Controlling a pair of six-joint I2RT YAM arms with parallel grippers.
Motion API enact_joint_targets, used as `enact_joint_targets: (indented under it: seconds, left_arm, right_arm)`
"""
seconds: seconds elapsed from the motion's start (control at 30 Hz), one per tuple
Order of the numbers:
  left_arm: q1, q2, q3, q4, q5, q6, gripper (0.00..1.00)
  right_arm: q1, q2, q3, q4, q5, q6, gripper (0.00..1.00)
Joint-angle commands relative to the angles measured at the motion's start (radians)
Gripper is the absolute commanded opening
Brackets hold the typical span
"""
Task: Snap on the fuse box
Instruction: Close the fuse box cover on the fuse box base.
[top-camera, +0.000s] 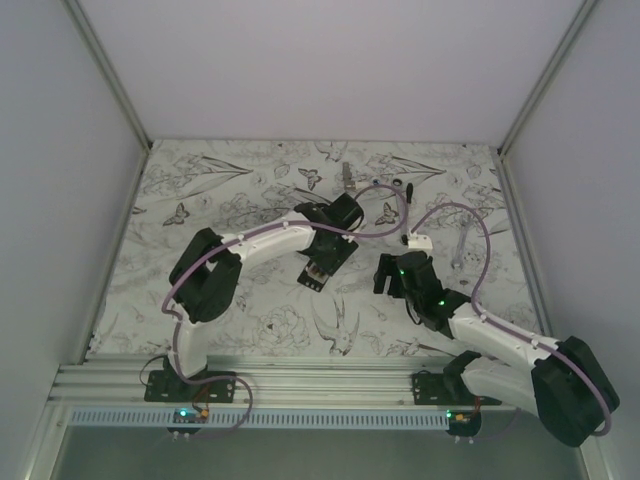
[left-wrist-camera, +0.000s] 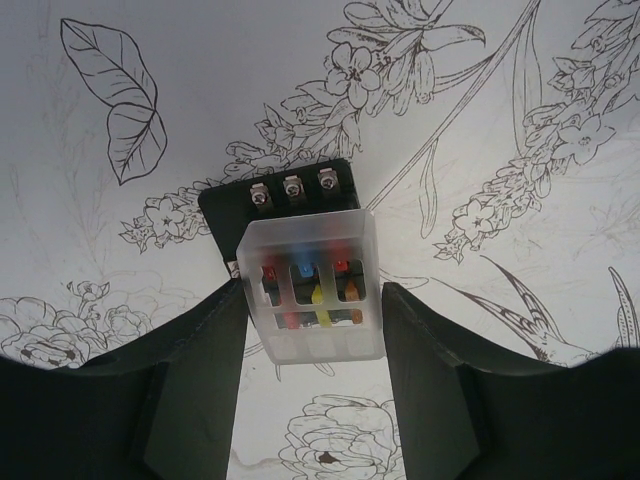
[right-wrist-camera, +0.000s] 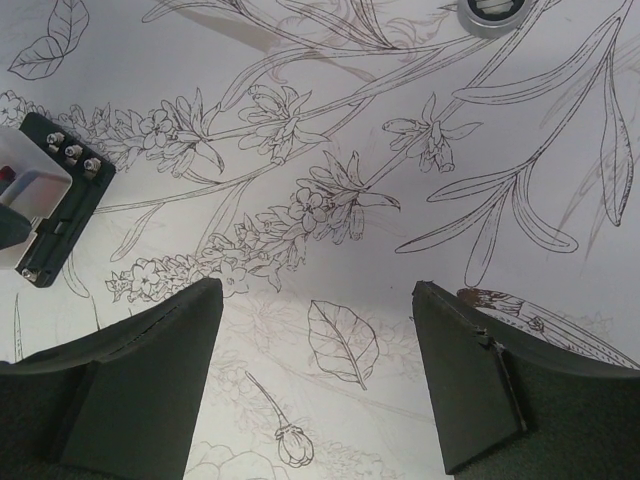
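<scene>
Left fingers (left-wrist-camera: 200, 380) pinch the fuse box (left-wrist-camera: 305, 215) by the sides of its frosted cover (left-wrist-camera: 312, 335), box flat on the surface (left-wrist-camera: 210, 90), probably steadying it for the snap-down; right fingers (right-wrist-camera: 150, 380) spread, empty, hovering near its right.

The table is covered by a white cloth (top-camera: 250, 320) printed with grey flowers, butterflies and birds. A slim silver wrench (top-camera: 462, 245) is laid on it towards the right. A small metal piece (top-camera: 346, 178) is seen near the far edge. A round, silver-rimmed object (right-wrist-camera: 492, 10) is cut off by the upper edge of the right wrist view. The cloth is enclosed by plain pale walls (top-camera: 60, 200).
</scene>
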Motion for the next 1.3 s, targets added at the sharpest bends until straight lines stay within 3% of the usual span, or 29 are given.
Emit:
enact_joint_targets:
  seconds: [0.0,0.43,0.73,1.27]
  left_arm:
    - [-0.005,0.036,0.012,-0.041,-0.014,-0.018,0.36]
    - [-0.006,-0.033,-0.029,-0.047,-0.05,-0.046,0.36]
    - [-0.007,0.028,-0.027,-0.046,-0.039,-0.078,0.37]
    - [-0.018,0.054,0.009,-0.045,-0.008,-0.086,0.5]
  right_arm:
    - [-0.006,0.007,0.008,0.029,-0.003,0.0,0.83]
    - [-0.007,0.021,0.013,0.04,-0.021,-0.006,0.83]
    - [-0.006,0.021,0.014,0.039,-0.027,-0.006,0.83]
    - [-0.007,0.018,0.012,0.066,-0.085,-0.012,0.82]
